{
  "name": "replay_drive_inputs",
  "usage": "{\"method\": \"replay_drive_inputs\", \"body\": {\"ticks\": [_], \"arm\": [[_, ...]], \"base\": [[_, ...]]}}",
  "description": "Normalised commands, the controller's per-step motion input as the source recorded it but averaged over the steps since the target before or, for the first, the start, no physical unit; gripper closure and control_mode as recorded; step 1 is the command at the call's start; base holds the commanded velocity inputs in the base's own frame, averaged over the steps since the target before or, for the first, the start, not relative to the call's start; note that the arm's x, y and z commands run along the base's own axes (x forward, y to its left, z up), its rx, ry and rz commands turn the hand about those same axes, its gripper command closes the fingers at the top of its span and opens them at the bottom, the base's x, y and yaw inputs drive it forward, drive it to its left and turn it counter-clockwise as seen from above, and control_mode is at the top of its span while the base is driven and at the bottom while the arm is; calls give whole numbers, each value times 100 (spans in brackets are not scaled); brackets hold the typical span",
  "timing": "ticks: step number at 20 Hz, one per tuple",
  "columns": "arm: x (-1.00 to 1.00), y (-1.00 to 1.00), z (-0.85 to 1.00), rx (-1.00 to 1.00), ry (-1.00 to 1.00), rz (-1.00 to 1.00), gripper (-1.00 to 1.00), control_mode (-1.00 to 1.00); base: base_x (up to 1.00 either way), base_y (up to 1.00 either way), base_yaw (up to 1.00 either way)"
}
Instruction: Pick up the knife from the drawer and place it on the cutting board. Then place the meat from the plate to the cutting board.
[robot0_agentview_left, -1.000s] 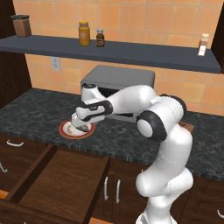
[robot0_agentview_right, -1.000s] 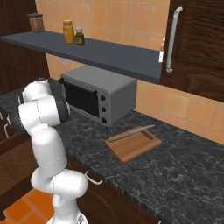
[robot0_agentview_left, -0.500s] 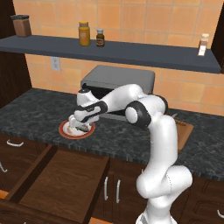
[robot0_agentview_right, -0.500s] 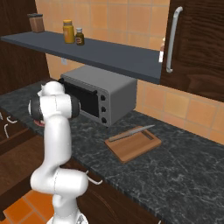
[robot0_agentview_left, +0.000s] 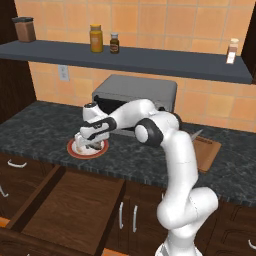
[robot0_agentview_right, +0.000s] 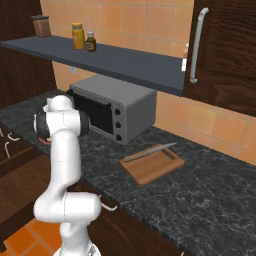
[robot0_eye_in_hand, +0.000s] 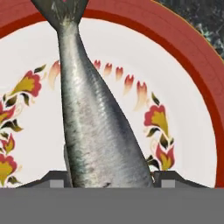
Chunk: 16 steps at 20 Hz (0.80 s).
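Tabletop: dark speckled black-and-grey stone tabletop (robot0_agentview_right: 210, 195) running along a wall of orange-tan tiles, carrying a boxy grey toaster oven with a dark glass door (robot0_agentview_right: 112, 112).
Shelf: long dark grey wall shelf (robot0_agentview_left: 150, 60) holding a brown lidded canister (robot0_agentview_left: 25, 29), a yellow jar (robot0_agentview_left: 96, 38), a small dark bottle (robot0_agentview_left: 114, 43) and a small white shaker (robot0_agentview_left: 231, 50); labels too small for reading.
Cabinets: dark-brown wooden fronts with curved silver handles below the tabletop; tall dark cupboard door with a long silver handle (robot0_agentview_right: 196, 45) hanging at upper right in the right base view.
Drawer: wide dark-brown wooden drawer with a reddish-brown floor (robot0_agentview_left: 70, 212) standing pulled open under the plate.
Cutting board: flat rectangular light-brown wooden board (robot0_agentview_right: 152, 165) lying right of the oven, carrying the small knife with a thin grey blade (robot0_agentview_right: 150, 151) across its far edge.
Plate: round white plate with a broad red-orange rim and red-and-gold flower pattern (robot0_eye_in_hand: 192, 65) sitting on the tabletop in front of the oven.
Meat: elongated silvery-grey fish-shaped piece (robot0_eye_in_hand: 92, 118) lying on the plate's centre, running up between the finger tips.
Claw: white arm's two-finger claw (robot0_agentview_left: 86, 142) hanging low over the plate, jaws standing at either side of the fish, seemingly against its flanks; firm clamping: cannot tell.
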Motion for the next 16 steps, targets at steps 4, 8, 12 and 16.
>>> {"method": "replay_drive_inputs", "body": {"ticks": [4,8,12,16], "arm": [[-80,-28,54,0,-1,3,100,-100],[-100,-52,94,0,-6,9,100,-100],[-100,-82,83,0,-7,6,100,-100],[-100,-97,62,0,-17,1,100,-100]], "base": [[0,0,0],[0,0,0],[0,0,0],[0,0,0]]}}
